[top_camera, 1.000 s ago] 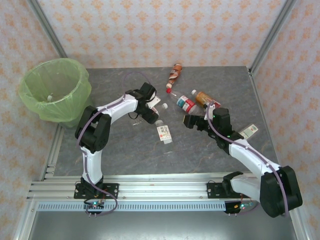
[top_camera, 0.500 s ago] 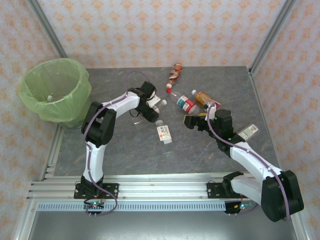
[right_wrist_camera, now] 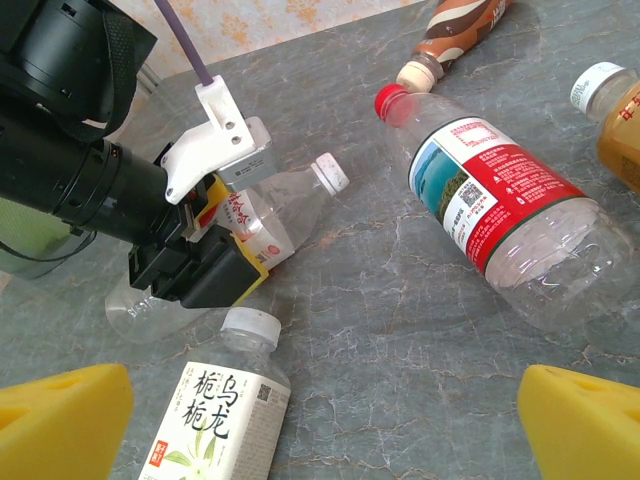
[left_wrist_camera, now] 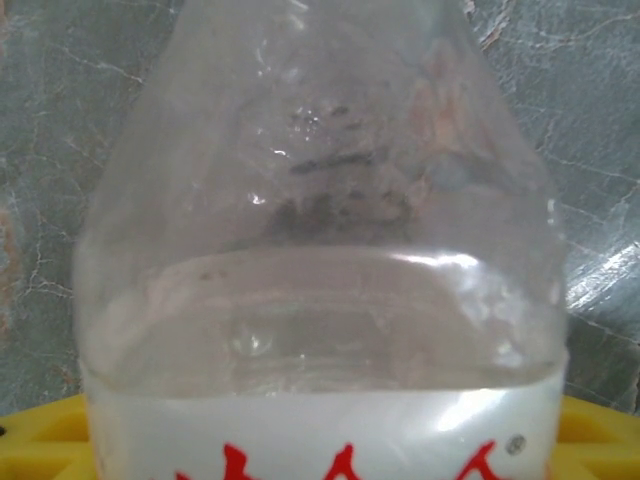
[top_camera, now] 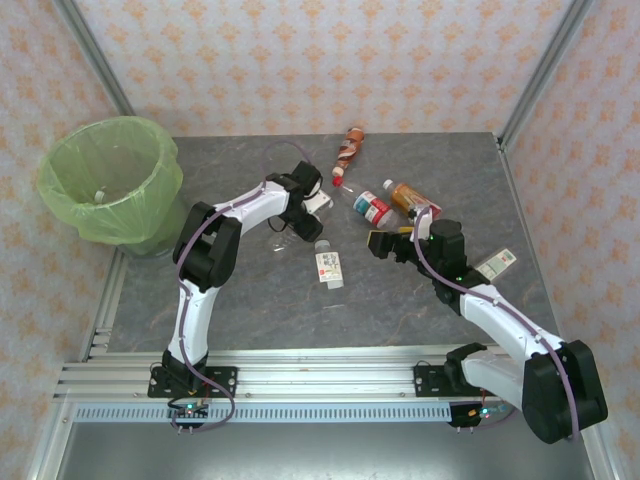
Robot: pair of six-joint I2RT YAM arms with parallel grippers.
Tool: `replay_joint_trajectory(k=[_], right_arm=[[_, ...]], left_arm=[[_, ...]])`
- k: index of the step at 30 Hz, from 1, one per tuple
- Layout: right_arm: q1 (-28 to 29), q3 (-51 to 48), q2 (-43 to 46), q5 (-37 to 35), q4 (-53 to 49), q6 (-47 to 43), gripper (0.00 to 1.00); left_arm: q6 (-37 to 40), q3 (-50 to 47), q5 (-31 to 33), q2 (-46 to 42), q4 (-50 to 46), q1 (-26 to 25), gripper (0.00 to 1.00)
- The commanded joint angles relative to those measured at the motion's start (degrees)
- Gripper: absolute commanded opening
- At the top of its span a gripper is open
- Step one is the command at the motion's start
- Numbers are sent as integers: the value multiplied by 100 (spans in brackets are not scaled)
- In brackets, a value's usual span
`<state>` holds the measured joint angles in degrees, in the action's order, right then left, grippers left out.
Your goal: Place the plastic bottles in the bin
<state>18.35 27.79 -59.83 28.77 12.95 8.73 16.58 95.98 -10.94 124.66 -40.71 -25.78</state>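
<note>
My left gripper (top_camera: 308,207) is closing on a clear bottle (left_wrist_camera: 320,200) with a red-and-white label, which lies on the grey table. Its yellow pads (left_wrist_camera: 40,440) flank the label. From the right wrist, that left gripper (right_wrist_camera: 228,237) straddles the same bottle (right_wrist_camera: 285,200). My right gripper (top_camera: 385,244) stands open, yellow fingertips (right_wrist_camera: 60,420) wide apart; a white-labelled bottle (right_wrist_camera: 225,410) lies on the table below them. A red-capped bottle (top_camera: 370,207), an amber one (top_camera: 410,197) and a brown-red one (top_camera: 348,150) lie further back. The green-lined bin (top_camera: 110,180) stands at the far left.
Another labelled bottle (top_camera: 497,262) lies at the right beside my right arm. Metal frame posts (top_camera: 95,60) and patterned walls close in the table's back and sides. The aluminium rail (top_camera: 320,380) runs along the near edge.
The left gripper's jaws have narrowed around the clear bottle and it has shifted slightly to the right. The right arm has barely moved.
</note>
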Motion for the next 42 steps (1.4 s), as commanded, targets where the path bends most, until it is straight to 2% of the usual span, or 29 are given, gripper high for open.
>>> replay_joint_trajectory(k=[1,4,8,23,29,38,42], right_arm=[[30,-38,17,1,223,-56,99],[35,-41,16,-28,208,-62,99],[33,-31,-10,-90,166,1,99],[90,16,-266,374,360,109,99],[569,110,-459,175,349,-284,99],[1348,621,-1256,23,370,-897,99],[1518,803,-1502,-171,468,-1027,99]], left_arm=[[6,83,140,-77,-231,-14,64],[-35,39,126,-185,-223,2,63],[-206,-9,-221,-336,-214,49,62],[-1086,-406,-34,-986,204,313,59],[-1300,-659,10,-1351,396,388,59],[-1611,-926,-34,-1964,563,466,59],[-1775,-879,-43,-2306,500,561,59]])
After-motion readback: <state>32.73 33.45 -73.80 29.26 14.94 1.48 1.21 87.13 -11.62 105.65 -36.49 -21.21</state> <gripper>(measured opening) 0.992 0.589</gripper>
